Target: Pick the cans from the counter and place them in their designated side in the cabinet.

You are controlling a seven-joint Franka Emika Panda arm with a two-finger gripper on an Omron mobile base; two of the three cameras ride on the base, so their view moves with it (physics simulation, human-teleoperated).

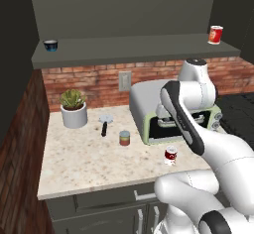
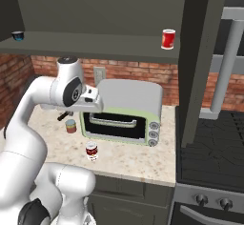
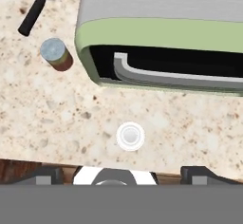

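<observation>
On the pale speckled counter [image 1: 84,163] stand two cans. The dark red and white can [image 1: 170,155] [image 2: 91,150] is near the front edge, before the toaster oven. The can with the grey-green rim and orange-red label [image 1: 124,138] [image 2: 71,126] stands further back and to its left. In the hand view I look straight down on the white top of the first can [image 3: 130,136], with the other can [image 3: 56,54] at upper left. My gripper [image 3: 123,174] hangs high above the counter, its fingertips [image 3: 45,175] wide apart, open and holding nothing. The dark cabinet shelf [image 1: 134,49] runs overhead.
A green toaster oven [image 1: 149,109] fills the counter's right part. A pizza cutter [image 1: 104,124] and a potted plant [image 1: 74,108] sit at the back left. On the shelf are a blue bowl [image 1: 50,44] at left and a bright red can [image 1: 215,34] at right. A stove [image 2: 214,143] adjoins right.
</observation>
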